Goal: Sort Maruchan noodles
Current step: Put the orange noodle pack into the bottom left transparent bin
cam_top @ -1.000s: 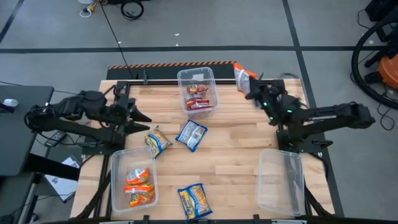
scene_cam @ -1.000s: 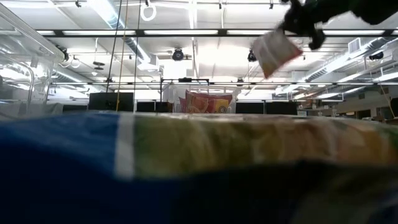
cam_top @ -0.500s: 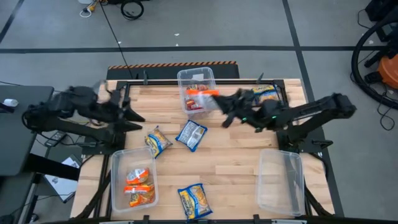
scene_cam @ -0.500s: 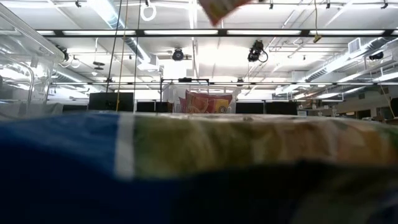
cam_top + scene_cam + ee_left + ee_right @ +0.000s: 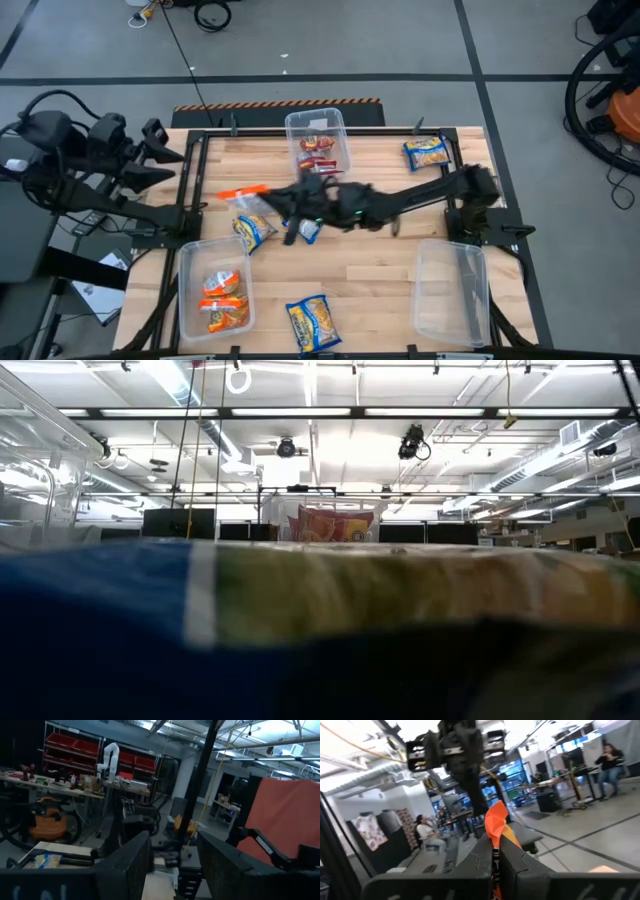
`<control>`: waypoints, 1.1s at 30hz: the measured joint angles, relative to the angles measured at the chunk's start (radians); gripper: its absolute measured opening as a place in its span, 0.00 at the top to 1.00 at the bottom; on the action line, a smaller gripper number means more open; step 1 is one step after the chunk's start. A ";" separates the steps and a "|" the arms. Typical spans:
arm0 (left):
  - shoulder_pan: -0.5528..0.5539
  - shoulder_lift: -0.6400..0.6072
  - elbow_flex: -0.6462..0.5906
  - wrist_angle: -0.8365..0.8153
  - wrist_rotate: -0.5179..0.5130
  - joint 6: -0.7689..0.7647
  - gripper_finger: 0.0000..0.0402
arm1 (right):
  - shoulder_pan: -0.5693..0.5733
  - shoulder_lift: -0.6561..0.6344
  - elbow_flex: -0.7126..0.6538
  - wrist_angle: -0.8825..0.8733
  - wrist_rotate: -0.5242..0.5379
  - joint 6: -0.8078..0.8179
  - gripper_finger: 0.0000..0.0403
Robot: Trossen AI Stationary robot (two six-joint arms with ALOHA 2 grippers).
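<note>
Risk: right gripper (image 5: pixel 262 196), pinched on just a corner of the orange packet (image 5: pixel 243 193), could drop it short of the bin (image 5: pixel 186 262); left gripper (image 5: pixel 165 162) waits open, empty.

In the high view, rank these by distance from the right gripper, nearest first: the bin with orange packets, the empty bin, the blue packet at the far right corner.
From the right gripper, shut on an orange packet:
1. Bin with orange packets, near left.
2. Blue packet, far right corner.
3. Empty bin, near right.

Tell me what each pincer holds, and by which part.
Right pincer pinches an orange packet by one edge. Left pincer is open, holding nothing.
</note>
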 joint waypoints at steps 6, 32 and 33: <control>0.000 -0.012 0.005 -0.039 0.000 0.047 0.57 | -0.003 0.224 0.313 -0.125 -0.061 0.035 0.97; 0.000 0.005 -0.029 -0.636 0.129 -0.041 0.55 | 0.021 0.493 0.577 -0.201 -0.052 0.244 0.97; 0.000 0.016 -0.051 -0.643 0.150 -0.054 0.54 | 0.019 0.493 0.577 -0.198 -0.047 0.238 0.97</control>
